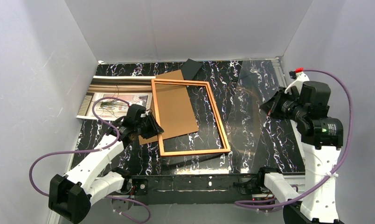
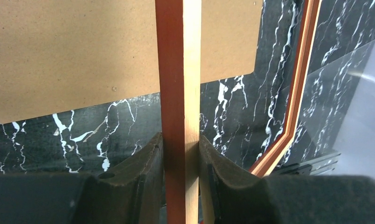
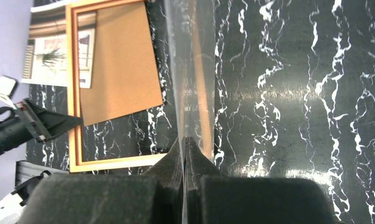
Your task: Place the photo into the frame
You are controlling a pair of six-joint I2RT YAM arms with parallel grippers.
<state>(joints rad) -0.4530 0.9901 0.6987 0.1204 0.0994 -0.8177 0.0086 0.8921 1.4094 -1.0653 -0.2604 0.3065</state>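
Note:
The frame (image 1: 219, 119), a thin orange-red rectangle, is held with its left side raised off the black marble table at centre. My left gripper (image 1: 153, 127) is shut on its left side. In the left wrist view that bar (image 2: 178, 84) stands between both pads, with the gripper (image 2: 181, 149) pressed on it. The photo (image 1: 114, 99), a window print with a plant, lies flat at the back left, partly over the brown board. My right gripper (image 1: 270, 105) is shut on a clear sheet (image 1: 253, 88), held off the table to the right of the frame. The right wrist view shows the sheet (image 3: 190, 70) edge-on in the gripper (image 3: 184, 144).
A brown cardboard board (image 1: 174, 108) lies under the frame's left half, under its left bar and the photo's right edge. A dark flat piece (image 1: 192, 68) sits at the back wall. Grey walls close in left, right and behind. A black rail (image 1: 195, 183) runs along the near edge.

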